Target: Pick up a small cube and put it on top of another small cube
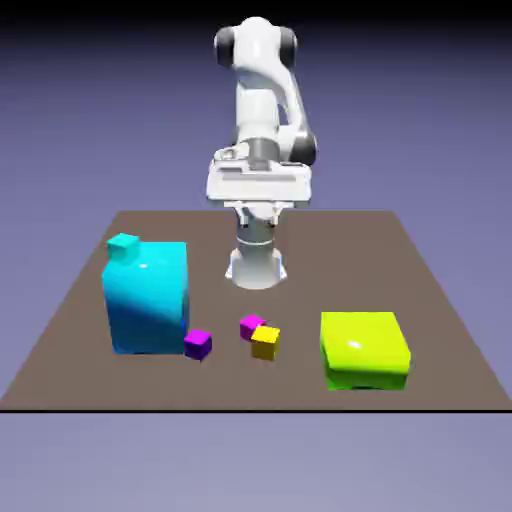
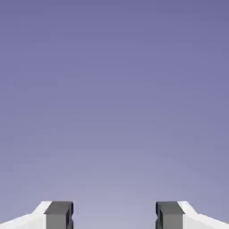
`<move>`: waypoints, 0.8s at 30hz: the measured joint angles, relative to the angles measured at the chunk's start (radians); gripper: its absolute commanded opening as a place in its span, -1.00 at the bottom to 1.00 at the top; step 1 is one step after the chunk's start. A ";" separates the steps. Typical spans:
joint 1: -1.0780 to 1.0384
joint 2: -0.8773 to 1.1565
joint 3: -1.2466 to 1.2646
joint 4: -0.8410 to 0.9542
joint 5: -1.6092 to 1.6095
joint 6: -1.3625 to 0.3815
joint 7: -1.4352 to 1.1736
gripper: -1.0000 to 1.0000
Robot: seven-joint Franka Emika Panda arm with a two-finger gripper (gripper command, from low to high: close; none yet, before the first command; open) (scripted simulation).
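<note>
with the fingers (image 2: 114, 215) spread wide and empty, the tiny dark purple cube (image 1: 198, 343) sat touching the tall cyan block (image 1: 147, 296), which a descending finger might strike, well short of the tiny yellow-orange cube (image 1: 265, 343).

Small cube (image 1: 198, 343) beside big block (image 1: 147, 297), apart from another small cube (image 1: 265, 343).

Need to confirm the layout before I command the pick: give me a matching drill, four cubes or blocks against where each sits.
Things:
1. purple cube
2. yellow cube
3. small cyan cube
4. lime-green block

Places:
A. atop the big cyan block
B. touching the magenta cube
C. alone toward the exterior view's right
D. at the big cyan block's lower front corner

Pairs: 1-D, 2-B, 3-A, 4-C
</note>
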 measured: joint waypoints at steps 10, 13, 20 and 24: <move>0.310 0.265 -0.362 0.022 0.055 -0.078 -0.425 0.00; 0.403 0.345 -0.471 0.029 0.072 -0.101 -0.553 0.00; 0.618 0.530 -0.725 0.044 0.110 -0.156 -0.851 0.00; 0.744 0.636 -0.870 0.053 0.132 -0.187 -1.021 0.00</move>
